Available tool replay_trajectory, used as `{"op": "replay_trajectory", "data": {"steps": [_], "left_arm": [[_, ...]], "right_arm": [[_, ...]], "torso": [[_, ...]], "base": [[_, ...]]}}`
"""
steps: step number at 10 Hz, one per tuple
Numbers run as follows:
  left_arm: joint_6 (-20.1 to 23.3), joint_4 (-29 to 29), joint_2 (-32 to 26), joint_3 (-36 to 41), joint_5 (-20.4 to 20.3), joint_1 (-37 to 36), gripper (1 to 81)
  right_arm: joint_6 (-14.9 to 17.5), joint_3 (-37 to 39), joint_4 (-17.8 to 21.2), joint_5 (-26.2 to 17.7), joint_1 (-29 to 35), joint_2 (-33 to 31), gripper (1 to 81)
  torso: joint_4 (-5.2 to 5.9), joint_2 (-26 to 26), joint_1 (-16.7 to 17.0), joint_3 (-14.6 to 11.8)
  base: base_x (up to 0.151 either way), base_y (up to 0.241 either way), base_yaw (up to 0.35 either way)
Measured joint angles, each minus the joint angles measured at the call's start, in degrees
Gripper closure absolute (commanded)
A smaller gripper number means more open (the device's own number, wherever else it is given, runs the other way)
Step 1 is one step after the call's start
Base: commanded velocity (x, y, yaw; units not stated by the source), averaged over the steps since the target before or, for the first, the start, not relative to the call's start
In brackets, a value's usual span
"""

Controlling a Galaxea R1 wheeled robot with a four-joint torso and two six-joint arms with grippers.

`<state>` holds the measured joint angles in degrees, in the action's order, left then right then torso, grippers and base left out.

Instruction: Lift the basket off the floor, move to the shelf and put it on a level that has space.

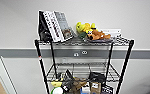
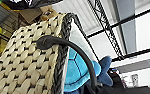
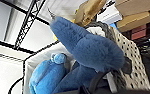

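One shelf (image 1: 83,62) stands before me, its top tier holding books (image 1: 56,25) on the left and plush toys (image 1: 92,31) on the right — the tier below is empty, the one under it crowded with bags and boxes. One basket (image 2: 28,62) sits close at both my wrists, raised beside the rack, with a blue plush (image 3: 88,50) and a turquoise one (image 2: 77,68) inside. A dark handle (image 2: 73,53) arcs past its braided rim. Whether my claws are open or closed — I cannot tell.
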<state>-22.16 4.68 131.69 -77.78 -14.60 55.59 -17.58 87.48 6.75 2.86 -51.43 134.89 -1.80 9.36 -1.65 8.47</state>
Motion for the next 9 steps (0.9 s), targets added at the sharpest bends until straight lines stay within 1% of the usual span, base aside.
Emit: {"op": "replay_trajectory", "data": {"steps": [2,4,7,9], "left_arm": [[0.0,-0.02,0.02,0.02,0.0,0.0,81.1],[0.0,-0.02,0.04,0.02,-0.13,-0.05,81.1],[0.04,-0.13,0.04,0.02,-0.24,-0.2,81.1],[0.06,-0.24,-0.11,0.94,-0.22,-0.02,81.1]], "right_arm": [[-0.02,-0.18,0.02,-0.04,0.02,-0.02,81.1],[-0.02,-0.2,0.02,0.07,0.11,-0.18,81.1],[-0.02,-0.51,0.02,0.24,0.17,-0.51,81.1],[0.0,-2.39,0.02,0.24,0.0,-1.56,81.1]], "torso": [[0.0,0.0,0.0,0.0],[0.0,0.0,-0.02,0.0],[0.0,-0.02,-0.06,0.02],[0.0,0.0,-0.02,0.0]], "base": [[0.113,0.0,0.0],[0.082,0.0,0.0],[0.0,0.0,0.0],[0.0,0.0,0.0]]}}
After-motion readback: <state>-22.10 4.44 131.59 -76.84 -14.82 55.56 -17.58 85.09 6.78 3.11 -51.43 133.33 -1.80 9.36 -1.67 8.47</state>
